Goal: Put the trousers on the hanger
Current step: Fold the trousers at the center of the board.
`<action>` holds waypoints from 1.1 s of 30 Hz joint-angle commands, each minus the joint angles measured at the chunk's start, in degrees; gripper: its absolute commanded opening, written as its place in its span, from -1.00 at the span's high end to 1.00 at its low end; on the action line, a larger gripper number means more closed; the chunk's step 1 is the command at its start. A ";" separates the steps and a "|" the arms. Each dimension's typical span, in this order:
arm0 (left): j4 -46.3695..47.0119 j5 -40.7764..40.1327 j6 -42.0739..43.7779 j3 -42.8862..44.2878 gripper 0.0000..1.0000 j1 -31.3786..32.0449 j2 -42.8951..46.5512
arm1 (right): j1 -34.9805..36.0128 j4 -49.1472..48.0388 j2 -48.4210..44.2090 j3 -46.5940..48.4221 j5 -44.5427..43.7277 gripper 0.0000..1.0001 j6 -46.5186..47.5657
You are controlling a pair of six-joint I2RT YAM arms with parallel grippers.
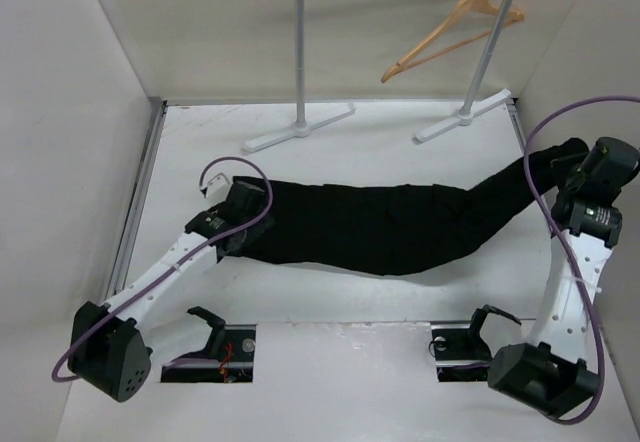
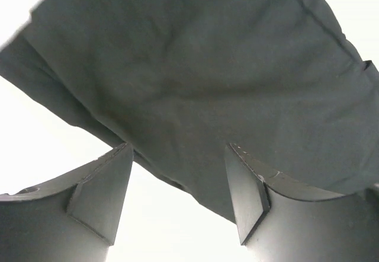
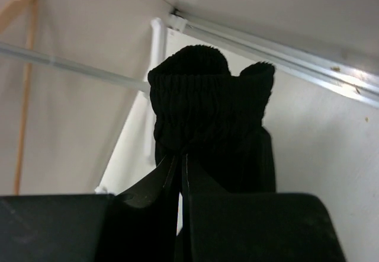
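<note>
The black trousers (image 1: 380, 224) lie stretched across the table from left to right. My left gripper (image 1: 240, 207) hovers over their left end. In the left wrist view its fingers (image 2: 109, 185) stand apart, open, with the cloth's edge (image 2: 195, 96) lying under and between the tips. My right gripper (image 1: 562, 165) is at the trousers' raised right end, and its jaws (image 3: 182, 158) are shut on the ribbed black cuff (image 3: 207, 105). The tan wooden hanger (image 1: 455, 32) hangs tilted from the rail at the back right, far from both grippers.
A grey metal rail stand (image 1: 300, 52) with two posts and flat feet (image 1: 462, 117) stands at the back. White walls close in the table on the left, back and right. Purple cables (image 1: 560, 222) loop off both arms.
</note>
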State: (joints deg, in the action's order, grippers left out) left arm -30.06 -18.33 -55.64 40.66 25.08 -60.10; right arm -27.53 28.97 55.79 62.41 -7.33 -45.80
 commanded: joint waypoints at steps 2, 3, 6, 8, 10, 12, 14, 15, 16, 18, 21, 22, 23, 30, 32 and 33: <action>0.27 -4.43 -1.93 7.84 -0.22 6.94 -1.60 | 3.91 1.62 -1.03 7.80 0.47 0.84 5.45; -0.17 -4.78 -1.84 9.16 -0.22 7.74 -1.69 | 5.76 1.96 -1.12 9.38 0.22 0.84 6.42; -2.36 -5.05 -1.14 11.19 -0.23 7.40 0.41 | 13.47 3.11 -0.86 14.39 -0.40 0.84 7.74; -3.59 -4.53 0.08 10.67 -0.24 4.34 3.74 | 21.20 3.54 0.28 17.29 -3.11 0.84 7.75; -5.08 -3.30 1.58 9.09 -0.25 -0.23 7.61 | 29.64 4.25 2.03 19.76 -6.97 0.84 7.39; -6.32 -1.02 3.07 7.07 -0.26 -5.67 11.21 | 40.61 4.51 5.28 22.39 -13.11 0.83 7.13; -6.85 1.79 4.13 5.22 -0.26 -10.68 13.85 | 51.16 4.86 9.75 25.11 -19.18 0.83 6.08; -6.94 3.28 4.65 4.26 -0.26 -13.67 15.17 | 56.00 4.87 12.56 26.69 -21.30 0.82 5.47; -6.94 4.69 5.01 3.29 -0.26 -16.40 16.23 | 60.31 4.87 16.07 28.45 -22.89 0.81 5.20; -6.94 7.24 5.19 1.97 -0.26 -21.24 17.64 | 66.74 4.69 22.32 31.88 -24.13 0.81 4.41; -7.03 7.43 4.93 1.17 -0.26 -24.59 19.05 | 76.84 4.95 35.66 41.61 -23.61 0.81 3.79; -7.11 6.73 4.75 1.00 -0.26 -25.12 19.14 | 79.84 5.48 40.58 45.83 -23.43 0.80 4.05; -7.11 6.20 4.49 1.00 -0.26 -25.56 19.05 | 82.13 6.61 45.06 50.04 -23.52 0.80 4.05; -11.50 1.99 3.69 8.45 -0.26 -28.03 18.61 | 93.31 12.50 70.84 69.42 -15.72 0.08 0.29; -13.52 -1.25 4.13 11.97 -0.27 -27.94 18.17 | 93.67 14.27 69.91 67.07 -15.43 -0.22 -2.09; -13.79 -2.32 4.31 13.20 -0.28 -27.59 17.82 | 92.62 13.84 67.11 63.92 -15.60 -0.28 -2.36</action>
State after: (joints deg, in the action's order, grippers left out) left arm -42.04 -15.59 -51.90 47.94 -2.48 -42.26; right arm 66.76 39.59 129.03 126.85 -24.03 -45.04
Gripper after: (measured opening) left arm 0.634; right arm 0.618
